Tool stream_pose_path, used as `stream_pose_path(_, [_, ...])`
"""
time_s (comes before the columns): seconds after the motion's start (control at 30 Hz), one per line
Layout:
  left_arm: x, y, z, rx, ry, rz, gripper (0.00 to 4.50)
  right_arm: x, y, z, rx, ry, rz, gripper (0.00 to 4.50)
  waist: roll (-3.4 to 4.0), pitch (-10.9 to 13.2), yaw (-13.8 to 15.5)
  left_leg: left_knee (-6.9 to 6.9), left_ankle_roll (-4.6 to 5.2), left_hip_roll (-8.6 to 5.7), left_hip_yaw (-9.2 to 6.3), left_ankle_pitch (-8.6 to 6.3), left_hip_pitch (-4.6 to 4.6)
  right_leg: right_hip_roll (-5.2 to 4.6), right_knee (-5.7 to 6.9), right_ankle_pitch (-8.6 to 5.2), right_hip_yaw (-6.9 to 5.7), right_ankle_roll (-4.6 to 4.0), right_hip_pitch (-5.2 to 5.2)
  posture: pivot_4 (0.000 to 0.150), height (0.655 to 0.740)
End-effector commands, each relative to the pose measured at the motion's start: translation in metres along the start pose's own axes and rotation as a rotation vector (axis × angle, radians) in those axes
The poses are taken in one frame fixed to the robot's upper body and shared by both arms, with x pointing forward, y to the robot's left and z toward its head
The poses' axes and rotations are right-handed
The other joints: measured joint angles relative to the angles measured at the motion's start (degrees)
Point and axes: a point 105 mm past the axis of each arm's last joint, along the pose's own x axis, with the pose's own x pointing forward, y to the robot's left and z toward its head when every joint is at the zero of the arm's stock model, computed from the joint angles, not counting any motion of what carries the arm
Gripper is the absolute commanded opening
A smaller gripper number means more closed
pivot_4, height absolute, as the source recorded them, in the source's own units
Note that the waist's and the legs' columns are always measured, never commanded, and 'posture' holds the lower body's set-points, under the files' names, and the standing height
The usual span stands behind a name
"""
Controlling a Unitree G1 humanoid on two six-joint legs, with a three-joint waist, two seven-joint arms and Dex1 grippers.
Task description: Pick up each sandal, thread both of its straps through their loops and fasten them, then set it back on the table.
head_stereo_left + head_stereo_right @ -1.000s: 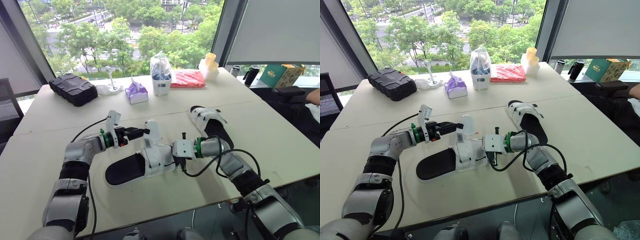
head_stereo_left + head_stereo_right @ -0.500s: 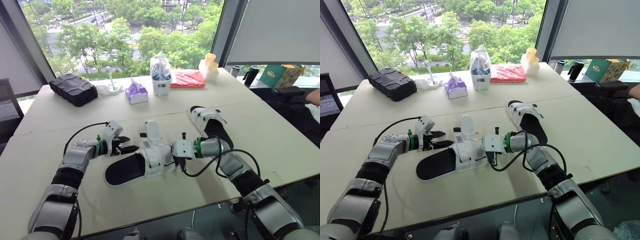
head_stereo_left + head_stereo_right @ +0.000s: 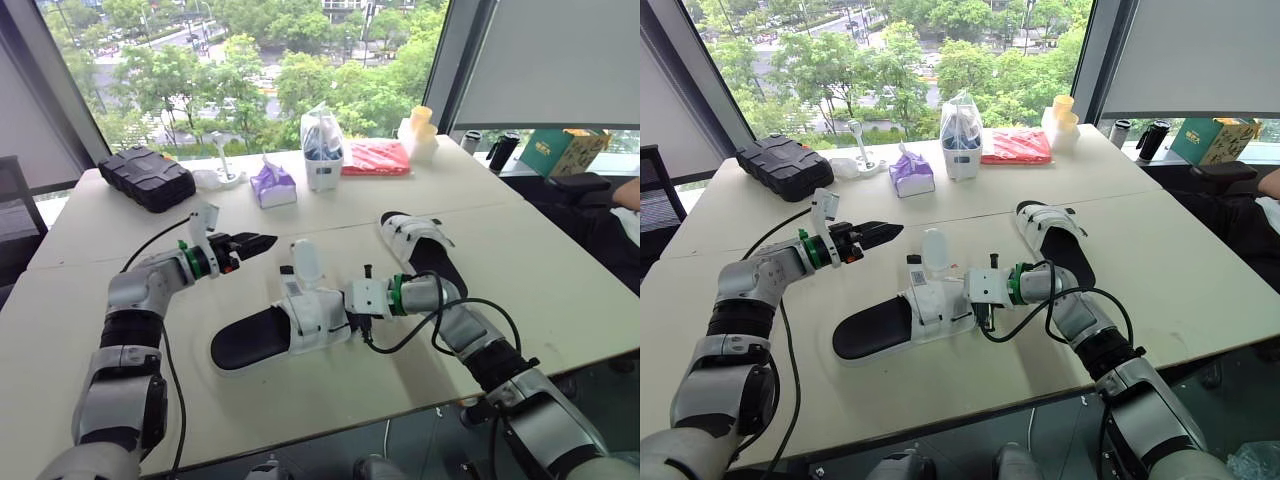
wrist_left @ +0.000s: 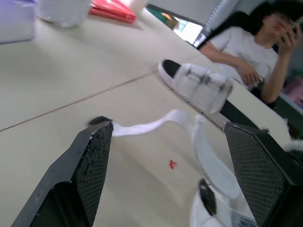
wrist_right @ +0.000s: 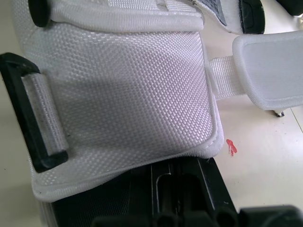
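Note:
The near sandal (image 3: pixel 285 325), black sole with a white upper, lies at the table's front middle. Two loose white straps stand up from it. My right gripper (image 3: pixel 347 305) is at its right side, shut on the upper's edge (image 5: pixel 123 90). My left gripper (image 3: pixel 262 241) hovers open to the left of the straps, apart from them. In the left wrist view its fingers (image 4: pixel 92 161) stand wide apart with nothing between them, and the straps lie ahead. The second sandal (image 3: pixel 420 245) lies flat to the right and further back.
Along the far edge stand a black case (image 3: pixel 145 178), a purple tissue pack (image 3: pixel 272 185), a clear bag (image 3: pixel 322 148), a red packet (image 3: pixel 375 158) and yellow cups (image 3: pixel 421 128). A person (image 4: pixel 251 52) sits beyond the table's right side.
My left gripper has moved away from the upright straps, dipping toward the table and then rising up and to the left. The right gripper and the near sandal have stayed put.

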Motion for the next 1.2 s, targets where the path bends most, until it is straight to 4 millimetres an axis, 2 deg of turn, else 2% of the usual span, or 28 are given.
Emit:
stream_pose_path(0.03, [0.009,-0.006,-0.018,0.141,0.110,-0.011,3.85,-0.002,0.004,-0.015,0.028,0.066,0.015,0.00,0.02,-0.01,0.05,0.00,0.00,0.00,0.01,0.00,0.02,0.00,0.00,0.00,0.02,-0.01,0.01,0.150,0.7400])
stream_pose_path(0.17, [0.007,0.004,-0.050,0.279,0.261,0.027,3.85,-0.002,0.005,-0.015,0.030,0.067,0.014,0.00,0.02,-0.01,0.06,-0.04,0.00,0.00,0.01,0.00,0.01,-0.02,0.00,-0.01,0.03,-0.02,-0.04,0.150,0.7400])
stream_pose_path(0.37, [-0.004,0.019,-0.069,0.423,0.384,0.077,3.85,-0.003,0.007,-0.015,0.034,0.068,0.015,0.00,0.05,-0.03,0.11,-0.04,0.00,0.00,0.01,0.00,0.00,-0.15,-0.01,-0.09,0.06,-0.17,-0.04,0.150,0.7400])
stream_pose_path(0.57, [-0.006,0.038,-0.055,0.409,0.326,0.188,3.85,-0.001,0.007,-0.014,0.035,0.064,0.013,0.00,0.04,-0.02,0.17,0.00,0.00,0.00,0.00,0.00,0.00,-0.14,0.00,-0.07,0.03,-0.13,-0.02,0.150,0.7400])
stream_pose_path(0.67, [-0.006,0.043,-0.034,0.313,0.211,0.227,3.85,-0.001,0.006,-0.014,0.034,0.065,0.011,0.00,0.02,-0.01,0.14,-0.01,0.01,0.00,0.00,0.00,0.00,-0.10,0.00,-0.01,0.01,-0.02,-0.03,0.150,0.7400])
stream_pose_path(0.73, [-0.006,0.044,-0.029,0.292,0.185,0.234,3.85,-0.001,0.006,-0.014,0.034,0.065,0.011,0.00,0.02,-0.01,0.12,-0.01,0.01,0.00,0.00,0.00,-0.01,-0.03,0.00,0.00,-0.01,-0.01,-0.04,0.150,0.7400])
stream_pose_path(0.9, [-0.007,0.039,-0.001,0.161,0.039,0.202,3.85,-0.002,0.007,-0.014,0.033,0.065,0.013,0.00,0.01,0.00,0.09,0.00,0.01,0.00,0.00,0.00,-0.01,0.01,0.01,0.00,-0.03,0.00,-0.03,0.150,0.7400])
stream_pose_path(0.93, [-0.006,0.036,0.001,0.124,0.029,0.181,3.85,-0.002,0.008,-0.015,0.032,0.066,0.014,0.00,0.01,0.00,0.09,0.01,0.01,0.00,0.00,0.00,-0.01,0.01,0.01,0.00,-0.03,0.00,-0.03,0.150,0.7400])
stream_pose_path(1.13, [0.012,-0.010,0.003,-0.149,-0.019,-0.101,3.85,0.000,0.006,-0.014,0.030,0.066,0.014,0.00,0.00,0.00,0.02,0.03,0.02,0.00,0.01,0.01,-0.01,0.04,0.04,0.00,-0.05,0.02,-0.01,0.150,0.7400])
stream_pose_path(1.2, [0.016,-0.019,-0.004,-0.211,0.003,-0.144,3.85,0.000,0.006,-0.014,0.030,0.065,0.013,0.00,0.00,0.00,-0.04,0.05,0.02,0.00,0.01,0.01,-0.01,0.04,0.06,0.00,-0.05,0.02,-0.01,0.150,0.7400])
